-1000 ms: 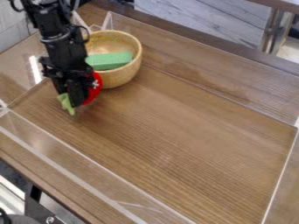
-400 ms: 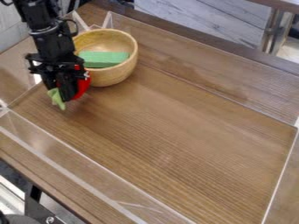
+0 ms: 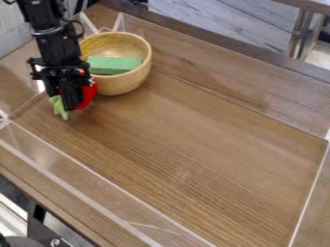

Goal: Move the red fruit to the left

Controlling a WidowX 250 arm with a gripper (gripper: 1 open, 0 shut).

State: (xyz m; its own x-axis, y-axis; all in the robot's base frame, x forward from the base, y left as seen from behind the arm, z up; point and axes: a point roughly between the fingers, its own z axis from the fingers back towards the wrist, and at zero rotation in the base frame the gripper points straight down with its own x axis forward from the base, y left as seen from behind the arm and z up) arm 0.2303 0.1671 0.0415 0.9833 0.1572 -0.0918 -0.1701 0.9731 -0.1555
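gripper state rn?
Gripper: closed on the red fruit, low over the wooden table, left of the bowl.

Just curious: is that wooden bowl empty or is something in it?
Not empty. The bowl holds a green block lying inside, against its near wall.

I'm working in a robot lab: a wooden bench [image 3: 206, 145] fenced by clear acrylic walls [image 3: 77, 178], with grey flooring [image 3: 219, 24] behind.
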